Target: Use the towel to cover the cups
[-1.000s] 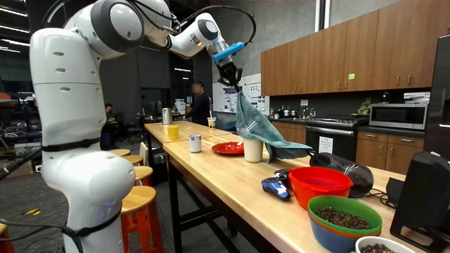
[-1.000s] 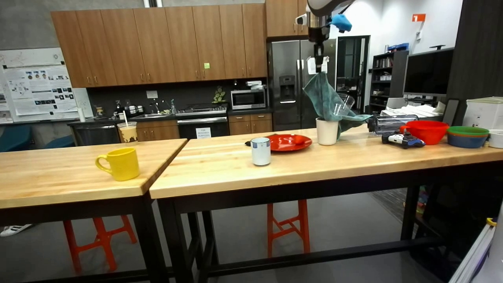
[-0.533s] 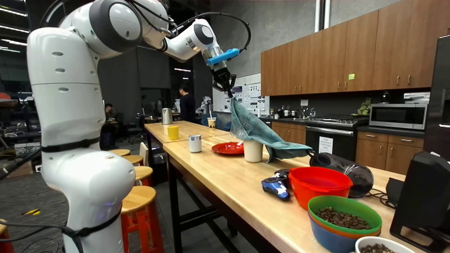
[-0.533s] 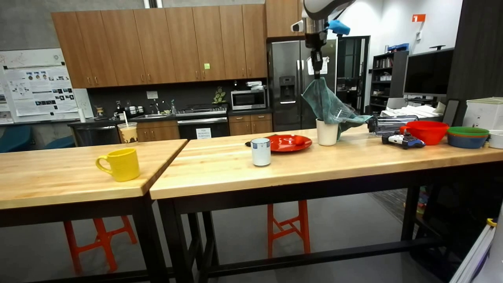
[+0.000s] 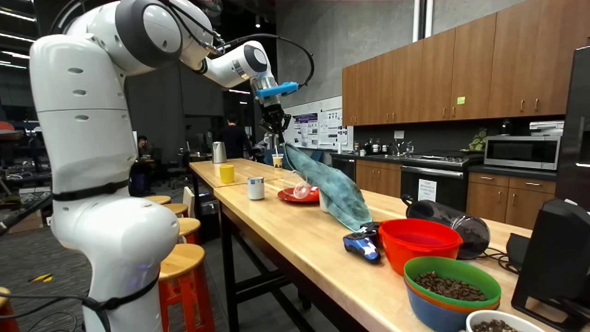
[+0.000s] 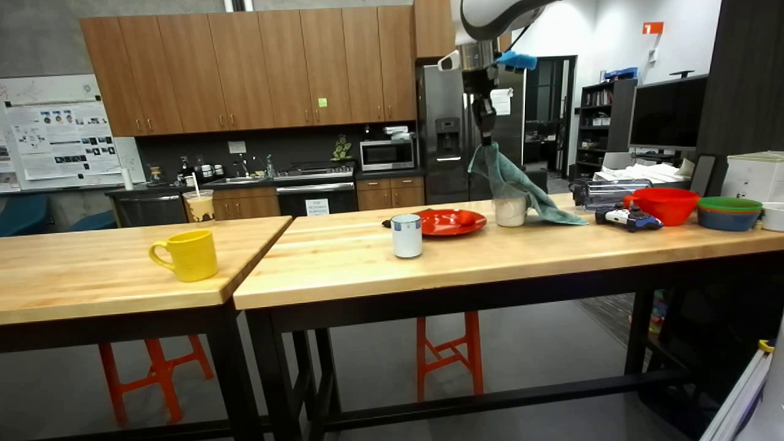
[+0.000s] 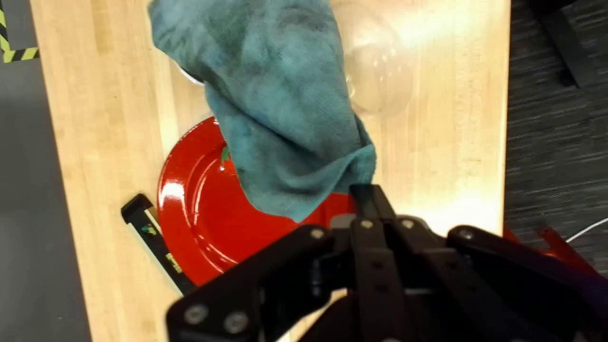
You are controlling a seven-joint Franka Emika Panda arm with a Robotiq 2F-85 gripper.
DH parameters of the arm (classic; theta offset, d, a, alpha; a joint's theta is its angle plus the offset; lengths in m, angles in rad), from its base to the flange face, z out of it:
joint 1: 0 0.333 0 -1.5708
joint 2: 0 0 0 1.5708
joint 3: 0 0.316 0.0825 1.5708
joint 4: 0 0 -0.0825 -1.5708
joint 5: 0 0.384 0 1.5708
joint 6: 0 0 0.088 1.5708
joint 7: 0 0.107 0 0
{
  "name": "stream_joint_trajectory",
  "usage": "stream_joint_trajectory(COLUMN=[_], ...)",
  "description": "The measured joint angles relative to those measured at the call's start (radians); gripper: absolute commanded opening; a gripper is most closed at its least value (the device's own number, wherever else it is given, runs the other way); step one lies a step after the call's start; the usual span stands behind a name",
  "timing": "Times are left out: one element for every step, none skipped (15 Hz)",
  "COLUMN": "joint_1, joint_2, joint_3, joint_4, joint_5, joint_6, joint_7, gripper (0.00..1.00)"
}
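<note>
Quickly: two wooden tables (image 6: 551,245), set end to end. One robot arm (image 5: 87,83), extended over one of them. One gripper (image 5: 281,139), one pair of jaws, together, clamped on one end of the towel (image 7: 285,95). Five stool seats (image 5: 184,259) in an exterior view, one of them cut off by the picture's edge. Towel count: one, teal. Upper end in the jaws, middle draped over the cream cup (image 5: 323,202), lower end down on the table just beside a game controller (image 5: 362,246). One dark jug (image 5: 447,226), lying on its side. One red bowl (image 5: 417,251); three nested bowls (image 5: 431,306), green, orange and blue; one white bowl (image 5: 528,323), cut off at the bottom: five total. One red plate (image 7: 209,228), partly hidden by the towel in the wrist view. One steel pitcher (image 5: 219,153) and one takeaway drink (image 6: 201,208) with one straw (image 6: 196,184), both on the table with the yellow mug (image 6: 195,257). That mug: one, upright. One cream cup under the towel, upright, some of its side showing in both exterior views, just a pale sliver in the wrist view. One clear cup (image 7: 377,71) just beside the towel; cannot tell whether it stands or leans. One white cup (image 6: 407,237), upright, near the plate. Game controller: at least one, overlapping parts, count unclear. One small round red item (image 6: 469,218) on the plate.
</note>
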Motion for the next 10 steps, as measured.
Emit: stream_joint_trajectory(joint_1=[0.006, 0.012, 0.017, 0.021, 0.022, 0.023, 0.023, 0.023, 0.023, 0.023], joint_2=[-0.002, -0.003, -0.005, -0.006, -0.008, -0.010, -0.011, -0.013, -0.014, -0.016], joint_3=[0.006, 0.012, 0.016, 0.019, 0.022, 0.023, 0.024, 0.024, 0.023, 0.023], joint_4=[-0.015, -0.030, -0.044, -0.055, -0.066, -0.074, -0.082, -0.088, -0.094, -0.098], joint_5=[0.000, 0.000, 0.000, 0.000, 0.000, 0.000, 0.000, 0.000, 0.000, 0.000], joint_6=[-0.004, -0.008, -0.011, -0.015, -0.020, -0.027, -0.034, -0.041, -0.048, -0.055], joint_7=[0.000, 0.000, 0.000, 0.000, 0.000, 0.000, 0.000, 0.000, 0.000, 0.000], gripper=[0.27, 0.32, 0.37, 0.44, 0.50, 0.58, 0.64, 0.70, 0.78, 0.84])
